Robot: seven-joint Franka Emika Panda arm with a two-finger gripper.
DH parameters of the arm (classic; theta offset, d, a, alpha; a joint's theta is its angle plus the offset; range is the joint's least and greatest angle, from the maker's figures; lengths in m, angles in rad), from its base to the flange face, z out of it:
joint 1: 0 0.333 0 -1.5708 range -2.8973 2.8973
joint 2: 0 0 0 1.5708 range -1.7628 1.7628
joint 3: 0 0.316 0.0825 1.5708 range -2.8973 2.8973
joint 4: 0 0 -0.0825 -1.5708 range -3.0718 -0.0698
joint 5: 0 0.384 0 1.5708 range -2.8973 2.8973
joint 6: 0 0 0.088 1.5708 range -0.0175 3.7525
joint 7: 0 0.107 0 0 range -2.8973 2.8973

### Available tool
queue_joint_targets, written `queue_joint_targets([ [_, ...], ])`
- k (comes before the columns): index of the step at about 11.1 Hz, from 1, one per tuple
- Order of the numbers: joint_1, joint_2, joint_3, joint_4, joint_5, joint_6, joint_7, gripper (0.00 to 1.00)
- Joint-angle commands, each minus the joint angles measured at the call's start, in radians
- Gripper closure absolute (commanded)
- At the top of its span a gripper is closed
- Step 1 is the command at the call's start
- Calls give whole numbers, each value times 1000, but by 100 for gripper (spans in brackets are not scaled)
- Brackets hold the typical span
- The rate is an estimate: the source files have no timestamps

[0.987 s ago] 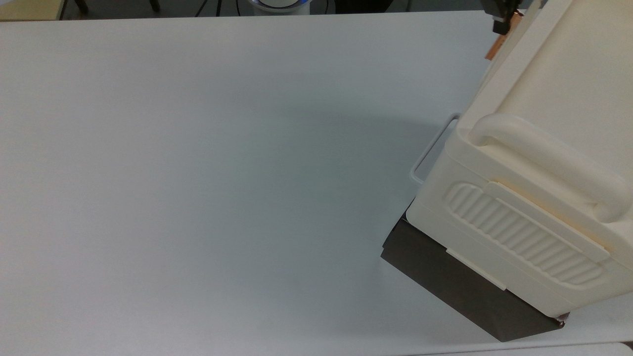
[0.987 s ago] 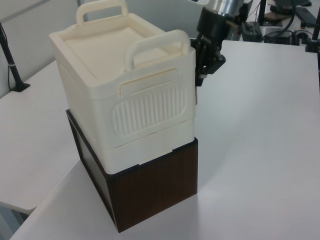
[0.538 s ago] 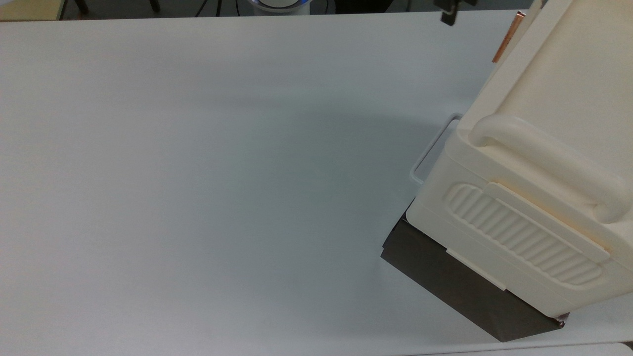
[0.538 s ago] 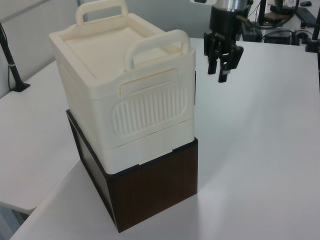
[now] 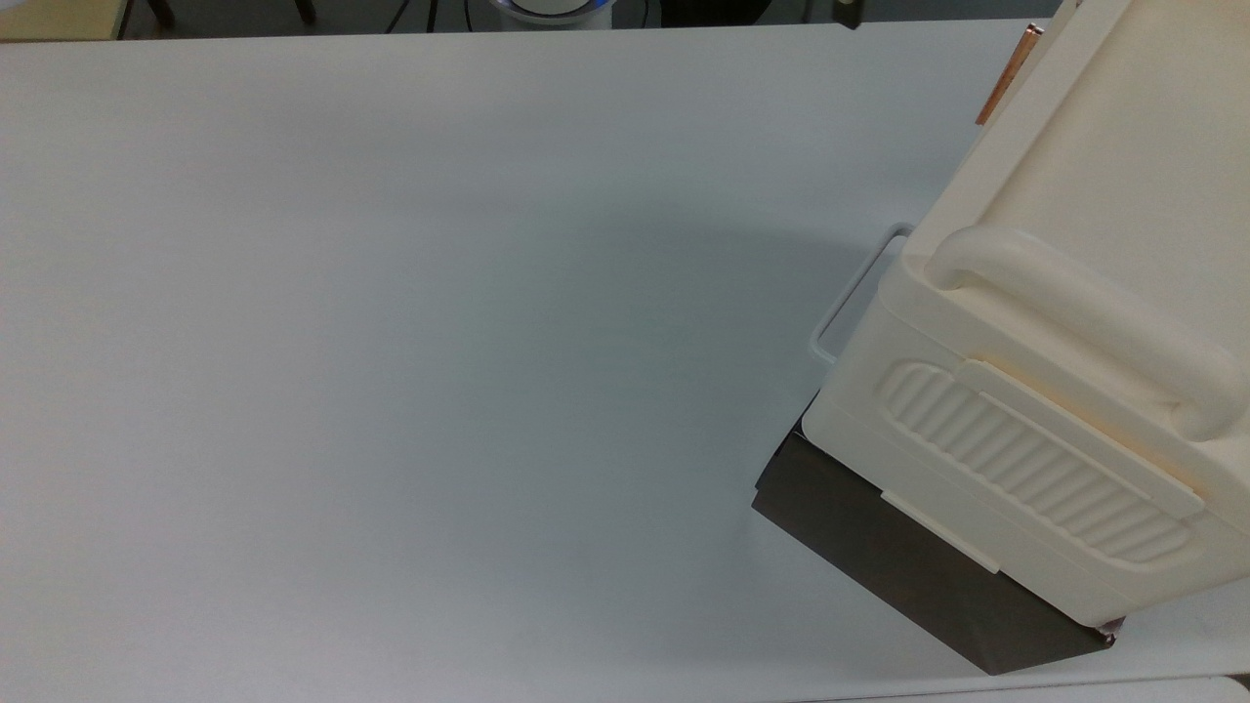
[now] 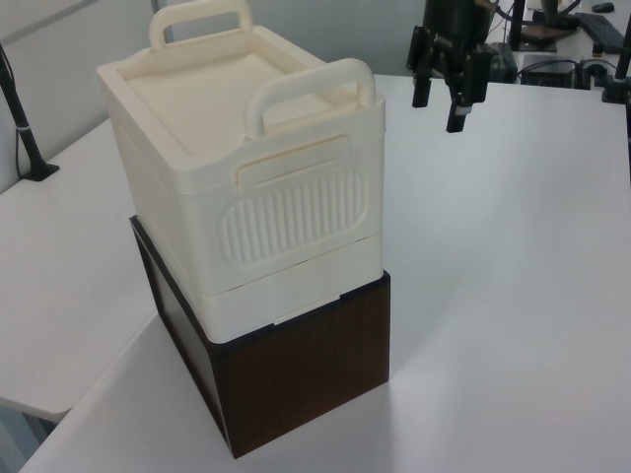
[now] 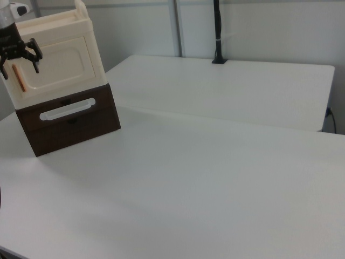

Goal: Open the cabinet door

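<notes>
In the right view, the gripper (image 7: pixel 20 62) is seen at far left, fingers spread and empty, hung just before the cabinet door (image 7: pixel 56 62) and above its copper handle (image 7: pixel 20 79). The door appears flush with the cabinet (image 7: pixel 54 54), which is set on a dark base (image 7: pixel 70 127) upon the white table (image 7: pixel 215 178)

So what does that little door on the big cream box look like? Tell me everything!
The cabinet door is a flat cream panel, plastic by its look, with a sunken rounded rectangle in its middle. A thin copper-coloured bar handle stands upright near the right view's left edge. The door looks shut, flush with the cabinet front. The gripper hangs open in the air, apart from the handle, touching nothing.
</notes>
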Motion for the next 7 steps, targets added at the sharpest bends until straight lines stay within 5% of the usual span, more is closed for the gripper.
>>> queue_joint_targets([
  [1,25,17,1,-6,66,132,8,0],
  [7,106,17,4,23,66,222,45,0],
])
